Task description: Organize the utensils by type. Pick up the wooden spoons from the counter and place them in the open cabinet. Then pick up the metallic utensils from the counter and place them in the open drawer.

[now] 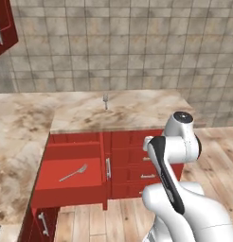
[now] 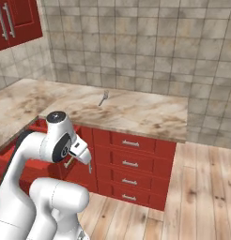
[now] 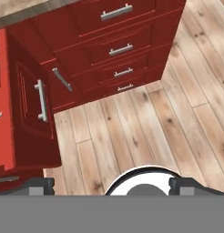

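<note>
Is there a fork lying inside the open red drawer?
Yes, one grey fork lies flat on the floor of the open drawer, seen in the left base view.

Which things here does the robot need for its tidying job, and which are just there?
For the job:
- fork lying in the open drawer
- fork on the counter
- open gripper

Just there:
- closed drawers
- tiled wall
- wooden floor
</note>
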